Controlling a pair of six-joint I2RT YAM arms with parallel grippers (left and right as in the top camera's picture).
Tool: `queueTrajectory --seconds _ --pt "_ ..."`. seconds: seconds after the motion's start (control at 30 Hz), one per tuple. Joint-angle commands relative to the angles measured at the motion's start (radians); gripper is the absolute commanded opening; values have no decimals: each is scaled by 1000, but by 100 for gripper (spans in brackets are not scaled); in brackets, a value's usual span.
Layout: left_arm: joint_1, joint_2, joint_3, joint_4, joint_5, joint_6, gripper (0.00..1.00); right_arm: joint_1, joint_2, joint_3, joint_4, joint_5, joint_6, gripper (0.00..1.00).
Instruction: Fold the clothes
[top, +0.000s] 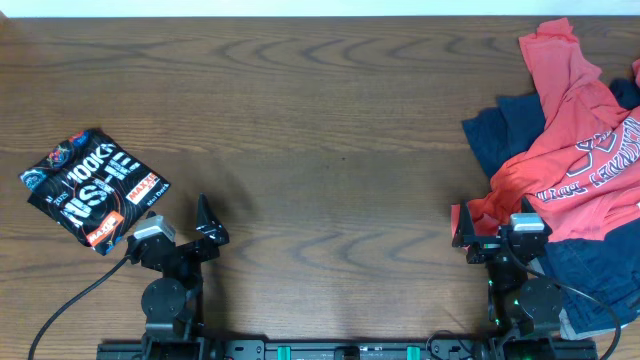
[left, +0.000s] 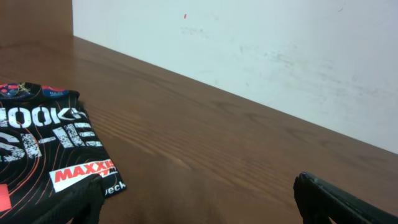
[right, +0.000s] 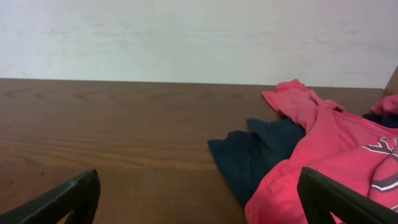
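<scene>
One black jersey (top: 95, 187) lies folded on the table (top: 330, 120), just left of the left hand (left: 199, 196): likely set aside as done. Unfolded red tee (top: 575, 150) over navy garment (top: 500, 135), heaped ahead-right of the right hand (right: 199, 196). Both hands wide, holding nothing; next pick probably there.

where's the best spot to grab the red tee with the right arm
Probably grip the red tee at its near-left edge, closest to the right pincer, coming from the middle of the table: it bunches up there over the navy garment, giving a fold to pinch.
</scene>
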Motion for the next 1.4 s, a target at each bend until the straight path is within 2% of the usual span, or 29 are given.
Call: queueTrajectory --seconds 0.0,0.17,1.37 --pt "11 -10 -34 -11 -5 -8 98 -12 -4 -2 -4 -3 -14 99" --pt "50 -10 -34 -11 -5 -8 98 -12 -4 -2 -4 -3 -14 99" --pt "40 -6 -34 -11 -5 -8 98 -12 -4 -2 -4 -3 -14 99"
